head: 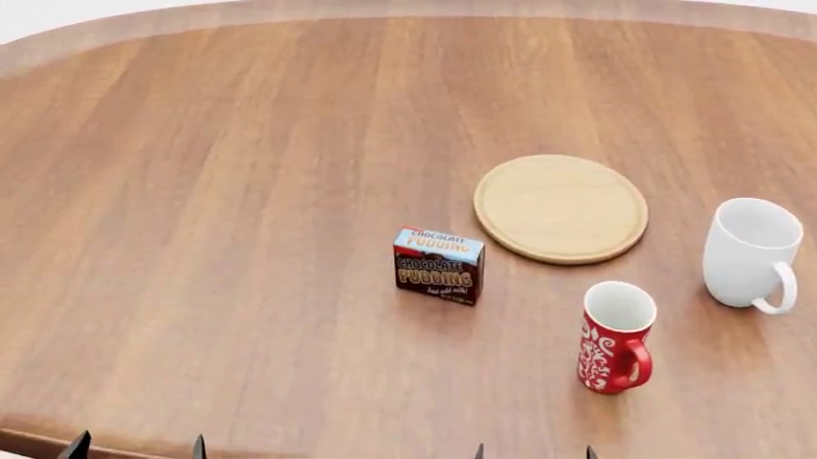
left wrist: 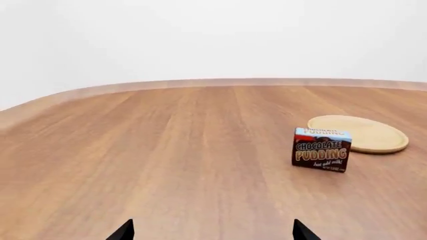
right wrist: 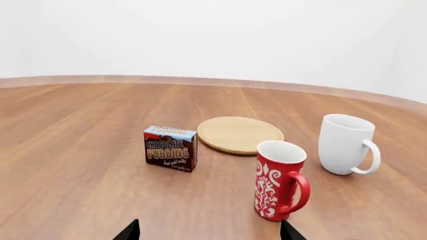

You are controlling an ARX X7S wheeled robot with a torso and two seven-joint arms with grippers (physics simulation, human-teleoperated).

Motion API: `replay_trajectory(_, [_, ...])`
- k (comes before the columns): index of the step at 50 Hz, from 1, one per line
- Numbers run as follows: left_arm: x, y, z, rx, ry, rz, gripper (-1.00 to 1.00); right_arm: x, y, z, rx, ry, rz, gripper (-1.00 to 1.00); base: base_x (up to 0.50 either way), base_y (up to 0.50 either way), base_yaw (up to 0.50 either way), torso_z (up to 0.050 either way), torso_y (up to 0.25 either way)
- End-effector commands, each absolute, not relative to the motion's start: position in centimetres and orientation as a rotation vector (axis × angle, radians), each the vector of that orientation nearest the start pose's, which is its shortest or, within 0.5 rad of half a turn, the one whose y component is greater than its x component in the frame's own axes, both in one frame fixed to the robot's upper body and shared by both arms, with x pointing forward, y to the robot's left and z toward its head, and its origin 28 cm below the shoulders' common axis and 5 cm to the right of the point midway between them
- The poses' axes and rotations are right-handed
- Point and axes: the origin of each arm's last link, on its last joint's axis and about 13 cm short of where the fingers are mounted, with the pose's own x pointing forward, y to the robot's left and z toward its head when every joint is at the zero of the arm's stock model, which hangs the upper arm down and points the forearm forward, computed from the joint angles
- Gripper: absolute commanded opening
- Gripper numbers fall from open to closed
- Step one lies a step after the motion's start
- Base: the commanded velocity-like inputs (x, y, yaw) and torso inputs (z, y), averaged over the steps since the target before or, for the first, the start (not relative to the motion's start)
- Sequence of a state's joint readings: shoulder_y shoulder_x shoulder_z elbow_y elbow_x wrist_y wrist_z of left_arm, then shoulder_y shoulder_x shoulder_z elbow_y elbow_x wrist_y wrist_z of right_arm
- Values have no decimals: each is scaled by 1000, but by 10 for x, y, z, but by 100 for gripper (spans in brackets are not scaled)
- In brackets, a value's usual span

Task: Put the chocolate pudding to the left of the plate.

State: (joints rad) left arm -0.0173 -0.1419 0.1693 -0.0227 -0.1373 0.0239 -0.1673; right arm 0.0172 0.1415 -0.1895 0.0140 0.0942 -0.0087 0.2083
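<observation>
We see the chocolate pudding [head: 438, 265] standing upright on the table [head: 217, 191], near the plate [head: 561, 207] and toward its front-left, while both our grippers wait with jaws spread, holding nothing. If we pinch the box off-centre it may tip, or our right arm may clip the red mug [head: 615, 336] — its face reads "CHOCOLATE PUDDING".

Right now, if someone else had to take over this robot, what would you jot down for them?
Left hand: open, holding nothing, low over the near table edge.
Right hand: open, holding nothing, also at the near edge.
Chocolate pudding: upright on the table, a little to the left of and nearer than the plate, not touching it.
Red mug and white mug stand right of the pudding.
Done: nothing grasped yet.
Left: probably shift the box to sit squarely left of the plate.
</observation>
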Motion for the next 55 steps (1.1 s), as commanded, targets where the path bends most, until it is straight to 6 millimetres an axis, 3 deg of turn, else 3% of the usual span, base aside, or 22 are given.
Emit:
replay_trajectory(1, [211, 207, 14, 8, -7, 30, 100, 208, -95, 16, -13, -26, -26, 100, 0, 0, 0, 0, 0])
replay_trajectory(13, [181, 207, 53, -2, -163, 12, 100, 184, -95, 48, 21, -157, -31, 100, 0, 0, 0, 0, 0])
replay_trajectory(55, [189, 209, 46, -15, -133, 38, 100, 189, -94, 42, -4, -114, -28, 100, 173, 0, 0, 0, 0])
